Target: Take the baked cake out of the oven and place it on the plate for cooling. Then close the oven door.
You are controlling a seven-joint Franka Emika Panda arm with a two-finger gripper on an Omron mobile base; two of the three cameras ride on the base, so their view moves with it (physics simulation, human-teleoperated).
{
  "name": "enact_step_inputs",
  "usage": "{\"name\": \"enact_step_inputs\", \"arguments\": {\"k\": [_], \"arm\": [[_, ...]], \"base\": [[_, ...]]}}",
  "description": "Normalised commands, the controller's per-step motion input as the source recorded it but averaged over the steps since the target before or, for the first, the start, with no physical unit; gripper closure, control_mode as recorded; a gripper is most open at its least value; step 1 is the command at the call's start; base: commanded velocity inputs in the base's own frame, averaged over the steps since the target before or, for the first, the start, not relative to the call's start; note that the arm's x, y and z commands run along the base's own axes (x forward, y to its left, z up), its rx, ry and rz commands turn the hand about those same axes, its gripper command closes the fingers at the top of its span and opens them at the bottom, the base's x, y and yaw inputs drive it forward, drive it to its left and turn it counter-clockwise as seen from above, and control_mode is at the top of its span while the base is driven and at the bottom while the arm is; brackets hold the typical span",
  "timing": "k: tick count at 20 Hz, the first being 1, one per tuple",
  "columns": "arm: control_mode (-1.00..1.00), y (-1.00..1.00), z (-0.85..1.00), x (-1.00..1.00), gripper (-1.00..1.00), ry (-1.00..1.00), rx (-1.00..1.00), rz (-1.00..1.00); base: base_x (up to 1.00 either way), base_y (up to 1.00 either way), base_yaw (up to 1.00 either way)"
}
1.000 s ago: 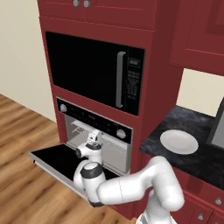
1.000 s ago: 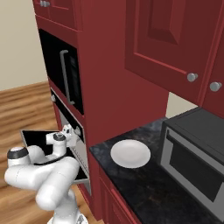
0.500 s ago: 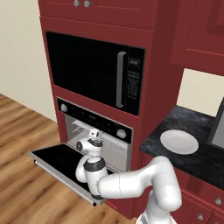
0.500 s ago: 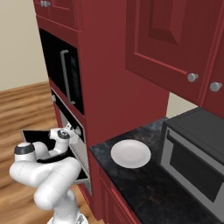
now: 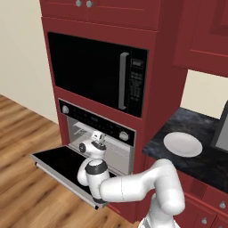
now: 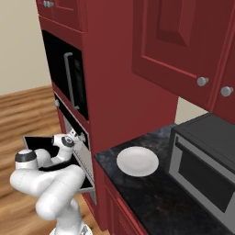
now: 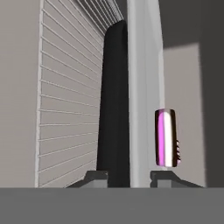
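Inside the oven (image 5: 95, 122), the baked cake (image 7: 166, 138) is seen just ahead of the tool (image 7: 131, 175), slightly off to one side (whether it is gripped cannot be told; the jaws are partly drawn in). The oven door (image 5: 58, 162) is folded down flat, so the cavity can be reached. The plate (image 5: 182, 144) is set by the counter (image 5: 198, 121) edge nearest the oven, presumably for a short carry.

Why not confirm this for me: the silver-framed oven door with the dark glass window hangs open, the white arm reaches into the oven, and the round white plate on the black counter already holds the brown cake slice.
Wrong in one respect: the round white plate holds nothing, as the right base view shows. The silver-framed oven door with the dark glass window does hang open, and the white arm does reach into the oven.
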Motion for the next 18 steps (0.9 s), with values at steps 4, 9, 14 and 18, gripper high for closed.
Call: {"name": "enact_step_inputs", "arguments": {"k": [4, 9, 14, 18], "arm": [[-1.00, 0.26, -0.73, 0.00, 1.00, -0.13, 0.00, 0.00], [-1.00, 0.79, -0.90, -0.28, 1.00, -0.07, 0.03, 0.00], [-1.00, 1.00, -0.99, -0.58, 1.00, -0.02, 0.08, -0.04], [-1.00, 1.00, -1.00, -0.64, 1.00, 0.00, 0.08, -0.03]], "base": [[0.00, 0.00, 0.00], [0.00, 0.00, 0.00], [0.00, 0.00, 0.00], [0.00, 0.00, 0.00]]}}
